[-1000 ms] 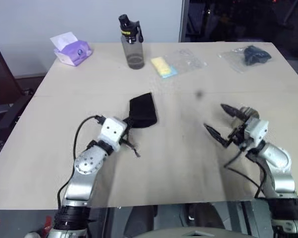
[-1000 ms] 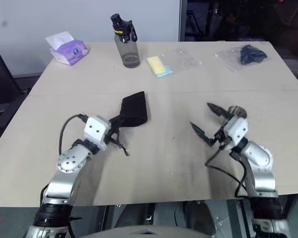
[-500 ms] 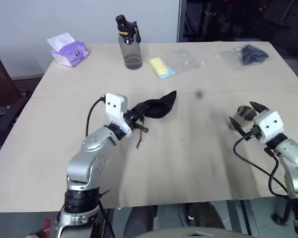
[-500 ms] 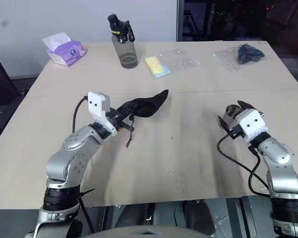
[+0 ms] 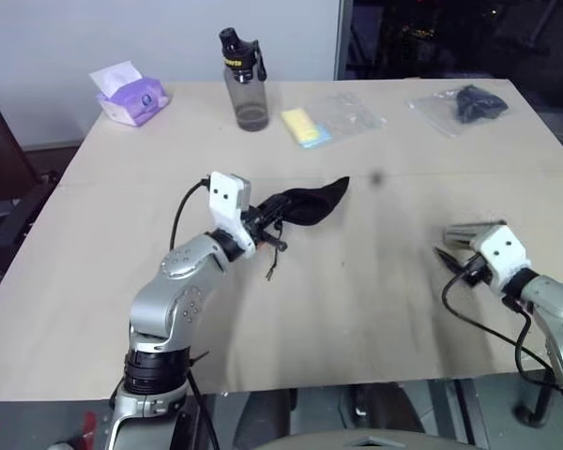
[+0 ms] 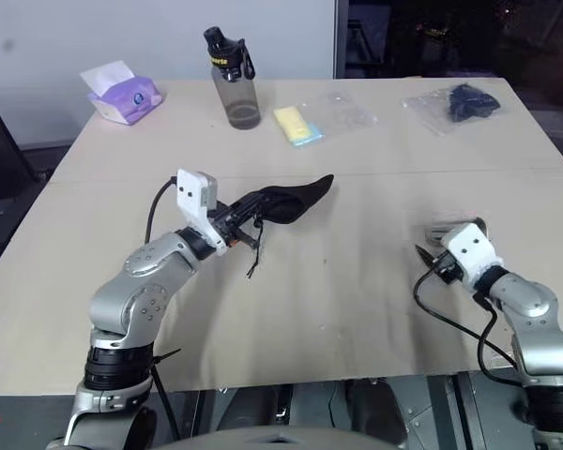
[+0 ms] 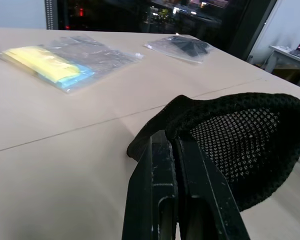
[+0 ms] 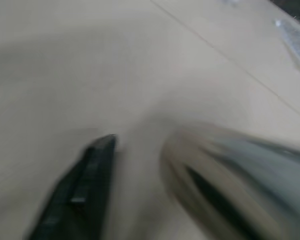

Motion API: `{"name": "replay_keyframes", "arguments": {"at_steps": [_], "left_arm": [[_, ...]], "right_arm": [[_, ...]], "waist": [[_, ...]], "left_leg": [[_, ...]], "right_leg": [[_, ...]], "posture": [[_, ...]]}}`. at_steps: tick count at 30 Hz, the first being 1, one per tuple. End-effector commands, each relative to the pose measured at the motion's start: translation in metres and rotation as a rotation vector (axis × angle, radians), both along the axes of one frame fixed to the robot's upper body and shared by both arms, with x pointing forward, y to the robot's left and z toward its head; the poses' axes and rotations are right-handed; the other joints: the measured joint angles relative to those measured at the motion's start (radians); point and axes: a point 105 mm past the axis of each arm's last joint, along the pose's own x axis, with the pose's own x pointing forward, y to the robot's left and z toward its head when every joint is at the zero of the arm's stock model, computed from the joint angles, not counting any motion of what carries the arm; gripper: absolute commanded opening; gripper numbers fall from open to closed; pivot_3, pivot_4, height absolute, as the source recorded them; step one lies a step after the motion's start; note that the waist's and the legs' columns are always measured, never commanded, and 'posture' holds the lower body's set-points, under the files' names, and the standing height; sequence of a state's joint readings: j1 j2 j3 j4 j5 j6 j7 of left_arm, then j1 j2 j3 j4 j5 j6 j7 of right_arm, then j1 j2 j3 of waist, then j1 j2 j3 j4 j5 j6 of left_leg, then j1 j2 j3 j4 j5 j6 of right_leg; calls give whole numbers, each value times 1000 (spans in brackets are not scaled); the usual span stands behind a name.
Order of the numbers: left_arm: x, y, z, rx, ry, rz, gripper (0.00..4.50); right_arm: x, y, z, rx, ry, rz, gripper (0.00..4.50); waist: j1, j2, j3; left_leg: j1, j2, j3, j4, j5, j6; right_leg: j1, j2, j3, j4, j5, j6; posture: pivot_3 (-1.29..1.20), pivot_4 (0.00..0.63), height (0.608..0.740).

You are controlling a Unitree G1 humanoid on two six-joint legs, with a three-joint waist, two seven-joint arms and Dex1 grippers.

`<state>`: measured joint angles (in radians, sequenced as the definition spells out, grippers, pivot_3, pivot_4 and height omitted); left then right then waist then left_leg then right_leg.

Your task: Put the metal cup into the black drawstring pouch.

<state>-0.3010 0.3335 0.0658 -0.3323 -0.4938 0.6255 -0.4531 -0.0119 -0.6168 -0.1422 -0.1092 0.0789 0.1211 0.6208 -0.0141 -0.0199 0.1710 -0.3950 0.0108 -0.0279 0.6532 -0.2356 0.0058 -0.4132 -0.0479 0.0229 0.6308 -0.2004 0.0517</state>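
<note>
Yellow writing can be partly read on the bottle's black cap.

Nearest, on the right side of the table (image 5: 357, 309), the right gripper (image 5: 462, 259) sits low over the surface with the metal cup (image 5: 469, 231) lying on its side between its fingers. In the right wrist view one black finger (image 8: 77, 192) stands apart from the blurred cup, so whether the grip has closed cannot be told. The cup's long axis runs roughly across the table, left to right.

Left of centre, the left gripper (image 5: 267, 228) is clenched on one edge of the black drawstring pouch (image 5: 310, 202), holding it lifted off the tabletop. The pouch stretches away from the fingers toward the table's middle and right, its cord (image 5: 273, 265) dangling below.

Farther back lie a yellow pack in clear plastic (image 5: 310, 127) and a dark bundle in a clear bag (image 5: 469, 103). At the far edge stand a grey bottle with a black cap (image 5: 244, 80) and a purple tissue pack (image 5: 131, 94).
</note>
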Motion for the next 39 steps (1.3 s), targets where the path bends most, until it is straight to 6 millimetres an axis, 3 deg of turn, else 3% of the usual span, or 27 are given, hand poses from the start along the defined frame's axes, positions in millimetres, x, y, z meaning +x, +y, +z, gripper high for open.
{"name": "replay_keyframes", "arguments": {"at_steps": [1,4,9,12,15,18,22,25,27,34,39], "left_arm": [[-1,-2,10,-7,-36,-15,0],[0,-1,10,-8,-34,-12,0],[3,-5,11,-22,-20,-18,0],[5,-10,10,-19,-9,-26,0],[7,-16,9,-30,7,-40,0],[8,-25,11,-57,11,-57,0],[5,-38,10,-60,18,-96,0],[7,-46,9,-62,22,-104,0],[6,-52,11,-77,18,-121,0],[6,-54,13,-124,27,-113,0],[0,-63,18,-146,21,-158,0]], "right_arm": [[2,7,24,-4,-87,24,1399],[3,12,32,10,-122,35,79],[6,37,60,82,-226,100,79],[2,78,92,168,-320,248,79],[-3,114,112,195,-364,378,79],[-14,151,115,155,-386,544,79],[-18,175,100,-12,-463,678,79],[-20,186,100,-50,-532,732,79],[-20,188,87,-82,-505,756,79],[-21,179,73,-209,-536,805,79],[-3,163,53,-291,-445,738,79]], "waist": [[1,0,0],[1,0,0],[1,0,0],[-3,0,1],[0,0,0],[2,0,1],[5,-1,1],[3,-1,1],[3,-1,1],[3,-1,1],[3,-1,1]], "left_leg": [[0,0,0,0,0,0],[0,0,0,0,0,0],[0,0,0,0,0,0],[0,0,0,0,0,0],[0,0,-2,0,0,0],[-1,0,-3,0,0,0],[-3,0,-4,0,0,0],[-3,-1,-3,0,0,0],[-3,-1,-3,0,0,0],[-3,-1,-4,0,0,0],[-2,0,-4,0,0,0]], "right_leg": [[0,0,0,0,0,0],[0,0,0,0,0,0],[0,0,0,0,0,0],[0,0,0,0,1,1],[0,1,-1,0,2,3],[0,1,-3,-1,2,4],[0,0,-5,-3,2,4],[0,0,-4,-3,2,4],[0,0,-4,-3,2,4],[0,0,-4,-3,2,3],[0,0,-4,-3,2,3]], "posture": [[0,150,740],[0,150,740],[0,150,740],[0,150,740],[0,150,740],[0,150,740],[0,150,740],[0,150,740],[0,150,740],[0,150,740],[0,150,740]]}}
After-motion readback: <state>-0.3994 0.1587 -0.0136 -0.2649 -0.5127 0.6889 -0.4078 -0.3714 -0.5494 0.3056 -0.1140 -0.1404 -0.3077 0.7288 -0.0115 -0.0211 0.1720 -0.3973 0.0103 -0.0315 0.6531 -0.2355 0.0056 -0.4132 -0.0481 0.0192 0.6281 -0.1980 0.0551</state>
